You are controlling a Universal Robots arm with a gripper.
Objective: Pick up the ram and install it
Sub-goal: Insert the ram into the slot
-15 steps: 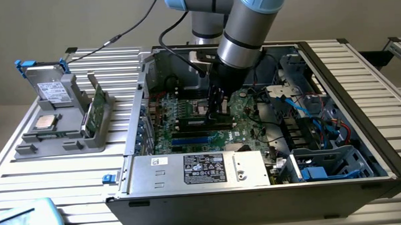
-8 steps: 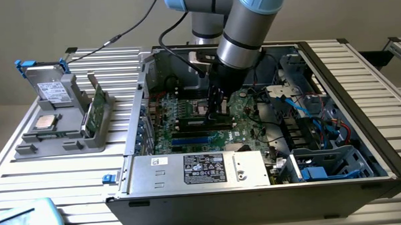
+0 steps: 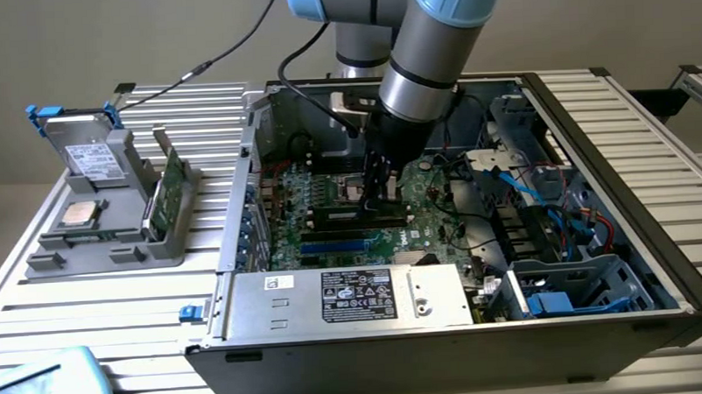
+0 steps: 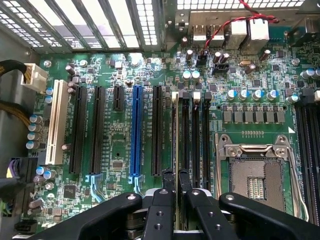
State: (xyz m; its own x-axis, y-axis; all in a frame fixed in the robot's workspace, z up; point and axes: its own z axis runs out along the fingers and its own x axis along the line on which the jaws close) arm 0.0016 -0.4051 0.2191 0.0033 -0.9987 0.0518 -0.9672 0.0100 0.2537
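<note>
Where the gripper (image 4: pixel 175 175) clamps it between near-closed fingers, the ram (image 4: pixel 175 130) shows edge-on as a slim pale strip, upright over the motherboard (image 4: pixel 120 145), lined up just beside three black memory slots (image 4: pixel 196 135); seating cannot be told.

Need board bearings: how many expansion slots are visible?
6: one white slot, two long black slots, a short black slot, a blue slot, another black slot beside the memory slots.

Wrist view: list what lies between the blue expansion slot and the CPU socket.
In the wrist view: a black expansion slot, the ram edge-on in the gripper, then bare black memory slots.
</note>
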